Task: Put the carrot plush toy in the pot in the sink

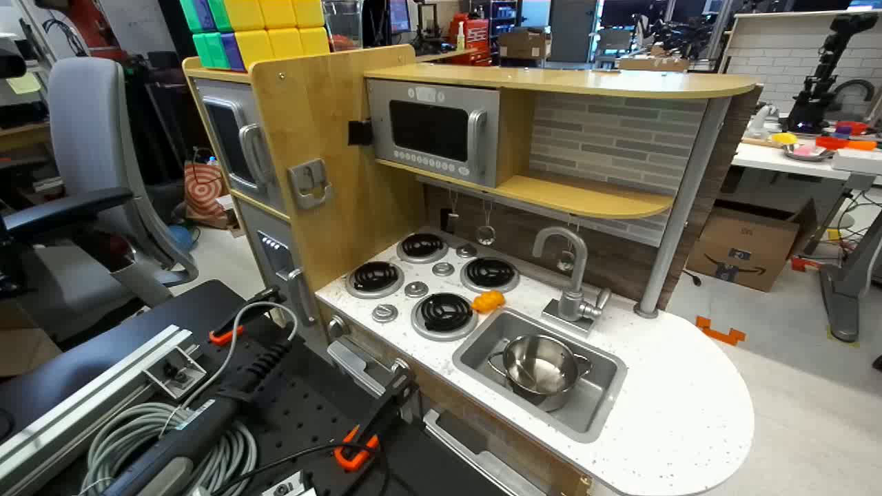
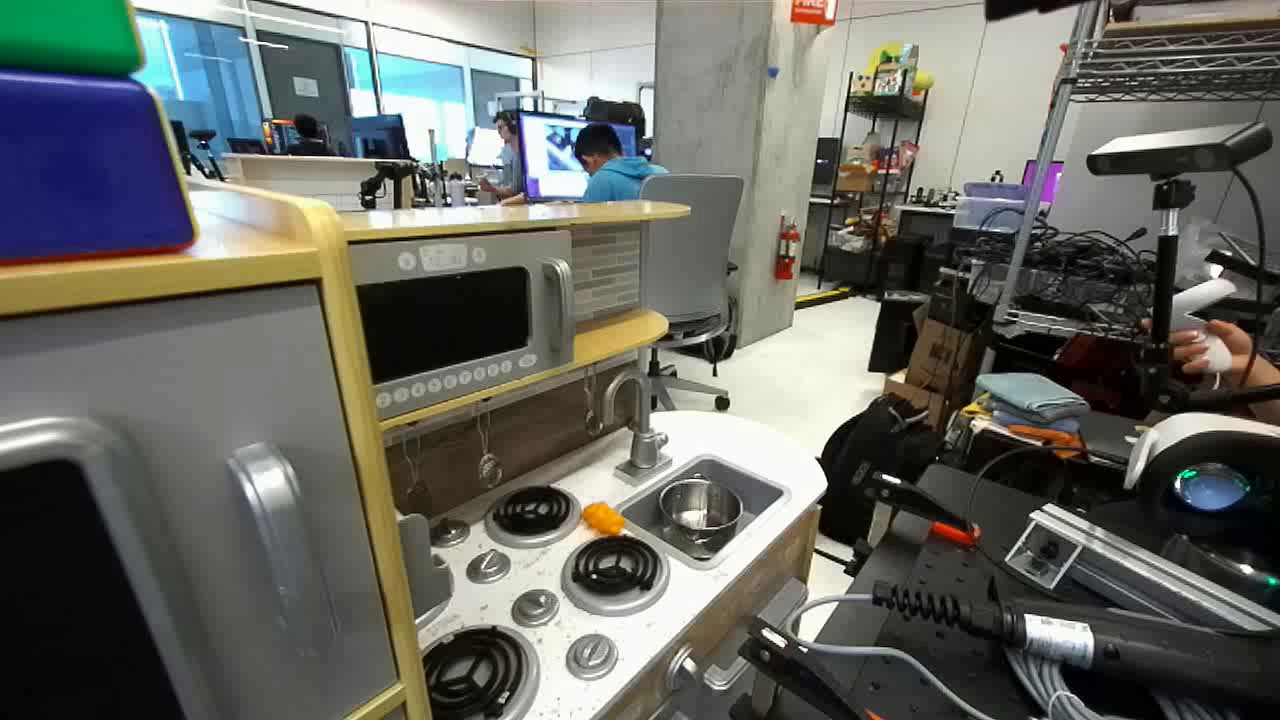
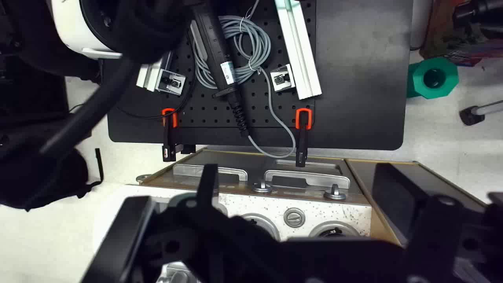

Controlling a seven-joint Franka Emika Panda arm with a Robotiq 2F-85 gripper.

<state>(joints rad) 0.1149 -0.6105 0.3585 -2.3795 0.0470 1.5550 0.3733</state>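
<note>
One approach seems in hand — your end effector (image 3: 296,173), spread wide, must reach the carrot plush toy (image 1: 488,301) and pinch.

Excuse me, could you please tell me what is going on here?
The aim is to put the carrot toy in the pot, which sits in the sink. The toy lies on the counter beside the sink, not yet picked up. The robot's gripper is open and holds nothing. In an exterior view, a person's hand holds a white device.
</note>
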